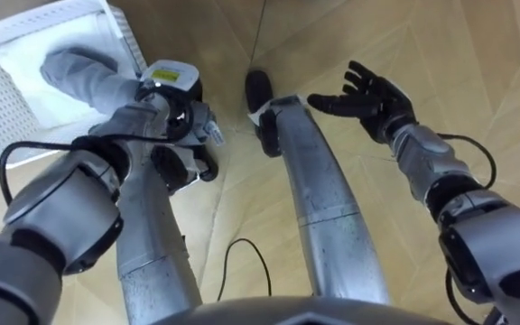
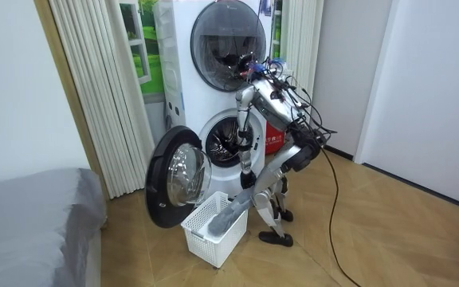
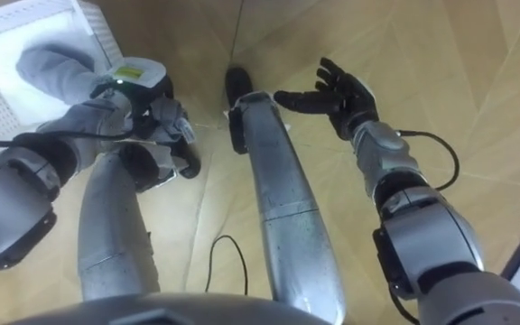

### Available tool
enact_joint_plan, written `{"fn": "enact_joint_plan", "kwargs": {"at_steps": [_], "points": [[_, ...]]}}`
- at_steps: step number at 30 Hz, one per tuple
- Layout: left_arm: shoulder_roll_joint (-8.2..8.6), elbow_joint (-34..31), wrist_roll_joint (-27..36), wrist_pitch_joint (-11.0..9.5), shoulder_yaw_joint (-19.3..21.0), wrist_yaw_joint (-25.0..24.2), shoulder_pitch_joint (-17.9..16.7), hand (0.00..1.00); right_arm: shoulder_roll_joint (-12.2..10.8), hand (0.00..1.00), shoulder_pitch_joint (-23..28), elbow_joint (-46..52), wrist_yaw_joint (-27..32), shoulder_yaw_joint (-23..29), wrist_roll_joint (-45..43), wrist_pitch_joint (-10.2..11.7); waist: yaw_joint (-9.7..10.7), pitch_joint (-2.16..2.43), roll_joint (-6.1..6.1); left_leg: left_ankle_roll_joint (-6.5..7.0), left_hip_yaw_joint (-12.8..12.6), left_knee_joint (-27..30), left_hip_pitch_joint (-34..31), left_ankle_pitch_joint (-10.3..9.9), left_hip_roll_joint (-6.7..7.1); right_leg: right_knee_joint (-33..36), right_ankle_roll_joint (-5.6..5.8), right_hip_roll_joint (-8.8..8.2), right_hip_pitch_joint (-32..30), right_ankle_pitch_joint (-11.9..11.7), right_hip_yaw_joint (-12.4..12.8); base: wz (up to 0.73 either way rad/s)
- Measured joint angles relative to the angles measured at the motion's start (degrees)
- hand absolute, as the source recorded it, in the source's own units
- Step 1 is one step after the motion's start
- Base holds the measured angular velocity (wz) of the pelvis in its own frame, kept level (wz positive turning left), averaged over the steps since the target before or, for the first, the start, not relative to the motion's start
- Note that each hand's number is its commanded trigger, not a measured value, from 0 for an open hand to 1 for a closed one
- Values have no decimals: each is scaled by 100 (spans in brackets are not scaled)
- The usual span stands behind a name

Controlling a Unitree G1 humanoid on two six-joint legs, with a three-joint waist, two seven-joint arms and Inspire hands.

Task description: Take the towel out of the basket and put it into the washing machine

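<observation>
The left hand [image 1: 177, 113] had its fingers curled on the near end of the grey towel [image 1: 79, 74], whose length ran back into the white basket [image 1: 7, 99], while the right hand [image 1: 373, 95] hung spread-fingered, well apart.

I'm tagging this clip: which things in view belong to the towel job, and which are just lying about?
Job: grey towel, white laundry basket, lower washing machine, its open door, left hand by the towel.
Around: upper machine, grey bed, open right hand.
</observation>
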State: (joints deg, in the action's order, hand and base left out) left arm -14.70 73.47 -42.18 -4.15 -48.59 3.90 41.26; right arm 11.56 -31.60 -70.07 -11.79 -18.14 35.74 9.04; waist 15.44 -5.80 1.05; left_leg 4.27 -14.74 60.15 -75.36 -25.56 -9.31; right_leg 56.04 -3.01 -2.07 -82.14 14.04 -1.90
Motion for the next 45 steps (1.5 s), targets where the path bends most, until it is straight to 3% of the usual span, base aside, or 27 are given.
{"fn": "enact_joint_plan", "kwargs": {"at_steps": [5, 10, 15, 20, 24, 28, 30, 36, 41, 45], "points": [[-10, -34, 0, 36, -112, -272, 54, 100, -10, 0, -36, -48, 129, -19, 25, 11, 20, 0, -8, 79, -65, -152, 50, 54, 19, -225, 98, -7, 72, -103, 28, -6], [47, -41, 110, 72, -111, -367, 47, 100, -37, 0, -33, -75, 306, -13, -11, -34, 18, -3, -20, 104, -78, -260, 216, 68, 99, -265, 108, -83, 213, -102, 16, 4], [228, -29, 150, 72, 54, -235, -136, 100, -51, 0, 122, -33, 318, -196, 106, -34, -96, -15, -48, 103, -125, -408, 715, 69, 118, -361, 104, -104, 690, -98, -10, -4], [248, -52, 150, -153, 863, 177, -553, 100, -70, 0, 539, 53, 445, -309, -114, -41, -207, -6, -63, 103, -159, -610, 1525, 69, 132, -628, 144, -97, 1512, -69, -17, -4], [266, -64, 232, -283, 1234, 627, -736, 100, -70, 0, 831, 100, 599, -318, -84, -38, -349, -4, -65, 103, -204, -764, 2054, 69, 128, -786, 178, -88, 2034, -82, -35, -6], [273, -95, 793, -506, 1585, 1065, -837, 100, -74, 0, 1027, 64, 699, -319, -107, -35, -496, 0, -57, 92, -175, -1048, 2607, 120, 215, -986, 171, -233, 2597, -103, -293, 8], [287, -178, 1101, -514, 1859, 1186, -847, 100, -73, 0, 1030, 65, 704, -317, -254, -25, -539, 4, -50, 90, -167, -1098, 2740, 137, 213, -1047, 155, -313, 2757, -118, -418, 3], [363, -1004, 2629, -869, 2404, 1446, -1043, 100, -73, 0, 1062, 6, 692, -307, -411, 46, -727, 16, -31, 98, -129, -1242, 3044, 186, 302, -1069, 126, -508, 3077, -109, -657, 7], [578, -1657, 4235, -990, 2474, 1184, -1517, 100, -97, 0, 1158, 98, 681, -312, -827, 121, -896, 88, 33, 91, -63, -1338, 3233, 216, 321, -1165, 125, -575, 3326, -112, -845, 9], [693, -1916, 5087, -990, 2304, 786, -1719, 100, -166, 0, 1163, 88, 656, -317, -941, 140, -1001, 140, 30, 81, -61, -1445, 3473, 239, 333, -1279, 124, -589, 3585, -113, -915, 1]]}}
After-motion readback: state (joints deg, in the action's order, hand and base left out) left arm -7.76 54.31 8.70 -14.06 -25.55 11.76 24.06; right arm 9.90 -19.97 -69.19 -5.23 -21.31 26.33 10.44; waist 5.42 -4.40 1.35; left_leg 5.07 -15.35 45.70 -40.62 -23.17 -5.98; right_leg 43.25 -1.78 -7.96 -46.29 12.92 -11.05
